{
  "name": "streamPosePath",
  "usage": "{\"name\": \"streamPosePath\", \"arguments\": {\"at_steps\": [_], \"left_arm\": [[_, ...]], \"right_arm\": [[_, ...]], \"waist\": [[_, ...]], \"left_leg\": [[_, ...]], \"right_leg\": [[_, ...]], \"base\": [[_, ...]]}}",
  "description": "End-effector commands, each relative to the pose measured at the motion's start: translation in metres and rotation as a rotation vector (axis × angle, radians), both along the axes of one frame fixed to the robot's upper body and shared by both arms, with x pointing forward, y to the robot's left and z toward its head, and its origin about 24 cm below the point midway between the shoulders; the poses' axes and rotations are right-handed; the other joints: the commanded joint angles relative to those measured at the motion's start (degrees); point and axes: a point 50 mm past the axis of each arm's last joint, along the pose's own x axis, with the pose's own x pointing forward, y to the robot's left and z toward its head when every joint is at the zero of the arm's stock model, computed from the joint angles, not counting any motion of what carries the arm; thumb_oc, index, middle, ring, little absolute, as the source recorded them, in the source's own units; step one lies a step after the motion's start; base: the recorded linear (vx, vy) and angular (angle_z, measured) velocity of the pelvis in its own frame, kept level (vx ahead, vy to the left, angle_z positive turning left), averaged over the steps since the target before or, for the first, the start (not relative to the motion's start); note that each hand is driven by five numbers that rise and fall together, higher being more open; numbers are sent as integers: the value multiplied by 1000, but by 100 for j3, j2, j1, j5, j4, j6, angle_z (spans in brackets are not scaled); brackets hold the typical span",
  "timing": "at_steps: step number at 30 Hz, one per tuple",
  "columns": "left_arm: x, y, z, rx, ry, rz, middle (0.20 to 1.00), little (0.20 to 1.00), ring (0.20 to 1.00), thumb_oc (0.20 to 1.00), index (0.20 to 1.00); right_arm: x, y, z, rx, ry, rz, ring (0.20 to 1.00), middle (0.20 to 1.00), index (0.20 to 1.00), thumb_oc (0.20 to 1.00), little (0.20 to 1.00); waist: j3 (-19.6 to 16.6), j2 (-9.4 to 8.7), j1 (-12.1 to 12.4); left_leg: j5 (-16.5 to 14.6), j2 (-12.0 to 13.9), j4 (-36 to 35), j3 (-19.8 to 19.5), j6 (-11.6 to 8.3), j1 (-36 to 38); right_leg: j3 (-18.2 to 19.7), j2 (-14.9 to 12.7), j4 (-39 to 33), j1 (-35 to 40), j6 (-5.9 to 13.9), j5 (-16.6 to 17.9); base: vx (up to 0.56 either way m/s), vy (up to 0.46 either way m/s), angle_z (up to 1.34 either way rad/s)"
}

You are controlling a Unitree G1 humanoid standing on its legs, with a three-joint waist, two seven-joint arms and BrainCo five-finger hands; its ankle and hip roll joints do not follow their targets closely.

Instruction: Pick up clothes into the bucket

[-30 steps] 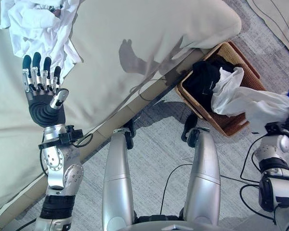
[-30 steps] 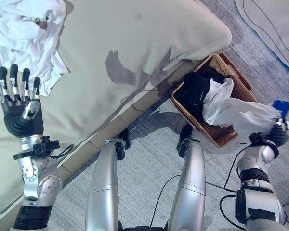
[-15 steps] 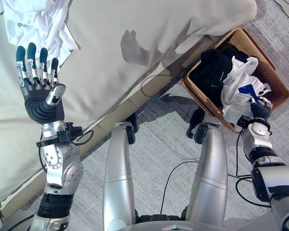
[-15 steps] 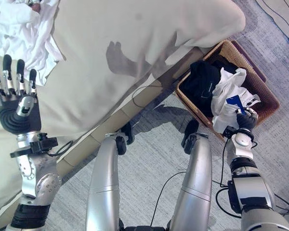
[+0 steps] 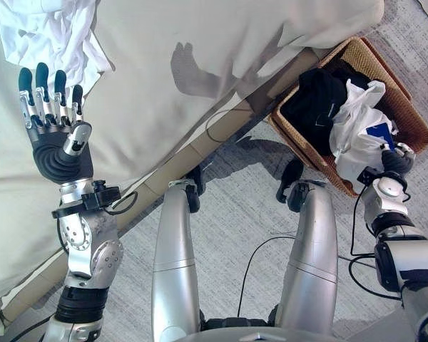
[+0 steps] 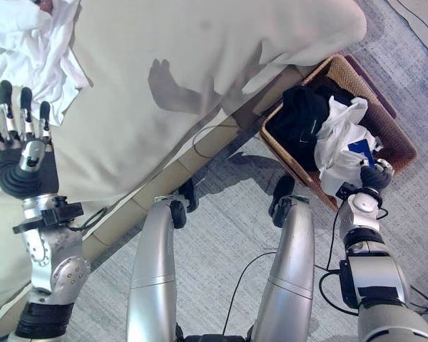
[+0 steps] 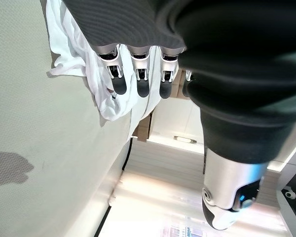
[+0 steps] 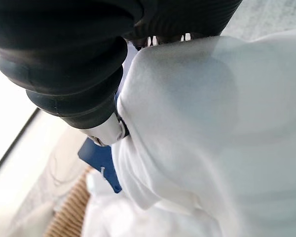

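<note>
Two garments sit in the woven wicker basket (image 5: 406,121). Right hand (image 5: 394,159) rests at the white shirt (image 5: 357,125), fingers hidden, grip indeterminable; left hand (image 5: 53,125), fingers straight and apart, poised toward crumpled white clothing (image 5: 43,28).

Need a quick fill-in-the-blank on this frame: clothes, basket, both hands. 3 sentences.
1. The wicker basket stands on the ____ beside the bed.
2. The left hand hovers, fingers straight, over the ____ just short of the crumpled white clothes.
3. The right hand is at the white garment, which lies beside a ____ garment in the basket.

Missing words: floor; bed; black
</note>
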Motion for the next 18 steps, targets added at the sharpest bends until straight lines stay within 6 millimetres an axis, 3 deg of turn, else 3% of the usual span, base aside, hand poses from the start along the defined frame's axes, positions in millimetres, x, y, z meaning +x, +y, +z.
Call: {"name": "streamPosePath", "arguments": {"at_steps": [1,3,4,5,18], "left_arm": [[-18,7,5,-52,-101,53,1000,1000,1000,1000,1000],[-18,7,5,-51,-102,55,1000,1000,1000,1000,1000],[-18,7,4,-55,-98,54,1000,1000,1000,1000,1000],[-17,7,4,-60,-100,50,1000,1000,1000,1000,1000],[-11,9,2,-70,-96,61,1000,1000,1000,1000,1000]], "right_arm": [[-21,-15,-16,-55,39,-70,238,238,238,238,238],[-20,-12,-16,-58,30,-53,432,432,432,432,432],[-19,-9,-16,-60,20,-35,878,878,878,878,878],[-19,-7,-18,-50,3,-13,1000,1000,1000,1000,1000],[-21,-2,-27,-12,7,-54,1000,1000,1000,1000,1000]], "waist": [[-743,166,-128],[-751,152,-136],[-767,135,-142],[-795,121,-155],[-1014,72,-155]], "left_leg": [[-502,-277,411,186,465,-292],[-494,-275,386,188,465,-286],[-485,-273,361,193,462,-280],[-463,-277,304,197,462,-264],[-231,-274,-614,287,408,244]], "right_leg": [[194,341,-575,-244,102,614],[187,344,-604,-235,104,621],[173,336,-638,-222,107,635],[159,337,-691,-197,114,653],[-112,321,-1511,380,284,853]], "base": [[0,0,0],[0,0,0],[0,0,0],[0,0,0],[0,0,0]]}}
